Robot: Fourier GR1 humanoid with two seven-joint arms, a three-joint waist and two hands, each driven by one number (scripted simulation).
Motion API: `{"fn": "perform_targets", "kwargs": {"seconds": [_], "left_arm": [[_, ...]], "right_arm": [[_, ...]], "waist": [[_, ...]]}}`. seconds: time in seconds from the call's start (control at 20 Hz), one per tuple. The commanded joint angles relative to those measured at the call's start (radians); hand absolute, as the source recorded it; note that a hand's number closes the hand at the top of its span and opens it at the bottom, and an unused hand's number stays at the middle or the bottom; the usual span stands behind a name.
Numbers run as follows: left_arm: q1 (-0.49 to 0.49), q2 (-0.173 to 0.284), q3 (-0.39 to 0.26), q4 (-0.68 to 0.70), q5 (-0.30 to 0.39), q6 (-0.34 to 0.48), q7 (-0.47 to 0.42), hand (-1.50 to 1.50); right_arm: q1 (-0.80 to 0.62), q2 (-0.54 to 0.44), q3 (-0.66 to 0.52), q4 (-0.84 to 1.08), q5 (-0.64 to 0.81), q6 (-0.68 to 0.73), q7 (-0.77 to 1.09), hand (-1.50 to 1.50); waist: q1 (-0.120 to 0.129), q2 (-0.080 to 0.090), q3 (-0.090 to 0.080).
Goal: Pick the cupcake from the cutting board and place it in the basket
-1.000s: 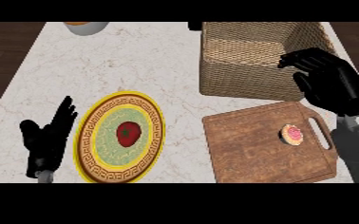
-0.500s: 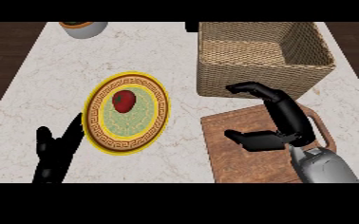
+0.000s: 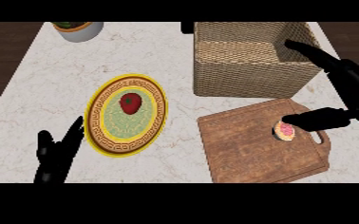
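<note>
Right robot hand: the black right robot hand (image 3: 335,78) enters from the right edge, spread wide; one long finger reaches up over the basket's right rim, and the thumb (image 3: 312,119) stretches leftward low over the cutting board. It holds nothing.
Cupcake: the cupcake (image 3: 285,131) is a small round cake with pink frosting and a pale edge, sitting on the right part of the cutting board. The thumb tip lies just above it; whether they touch cannot be told.
Cutting board: the cutting board (image 3: 245,147) is a brown wooden slab with visible grain and rounded corners, set slightly askew on the worktop, with a handle slot at its right end.
Basket: the basket (image 3: 238,71) is a square tan wicker one with tightly woven walls, standing just behind the board and close to it.
Plate: the plate (image 3: 105,128) is round with a yellow rim, a brown ornamental key-pattern band and a pale green centre. A glossy red fruit (image 3: 129,102) lies in its middle.
Left robot hand: the black left robot hand (image 3: 57,154) rests at the lower left, fingers straight and pointing up, just beside the plate's lower left rim.
Plant pot: a grey round plant pot stands at the far left corner, cut by the upper band.
Worktop: the worktop (image 3: 42,95) is pale marble with faint veins.
</note>
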Motion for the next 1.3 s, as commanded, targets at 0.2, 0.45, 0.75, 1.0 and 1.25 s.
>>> {"fn": "perform_targets", "kwargs": {"seconds": [0.2,0.45,0.75,1.0,1.25], "left_arm": [[0.029,0.014,0.01,0.042,0.012,-0.047,0.009,0.0],[-0.009,-0.015,0.002,0.033,-0.006,-0.016,0.033,0.0],[0.033,-0.02,0.037,0.068,0.007,-0.076,-0.024,0.0],[-0.01,-0.009,0.066,0.047,-0.012,-0.075,0.048,0.0],[-0.035,-0.091,0.03,0.081,-0.06,-0.058,0.026,0.0]], "right_arm": [[-0.099,-0.339,-0.15,-0.153,-0.204,0.39,0.271,-1.5],[-0.11,-0.503,-0.219,-0.116,-0.427,0.651,0.318,-1.5],[-0.019,-0.53,-0.278,-0.131,-0.434,0.749,0.324,-1.5],[0.077,-0.492,-0.383,-0.238,-0.483,0.774,0.377,-1.5],[0.05,-0.329,-0.291,-0.22,-0.351,0.702,0.398,-1.5]], "waist": [[0.008,0.009,-0.005],[0.006,0.012,-0.005],[0.022,0.015,-0.002],[0.013,0.013,-0.001],[0.036,0.02,-0.002]]}}
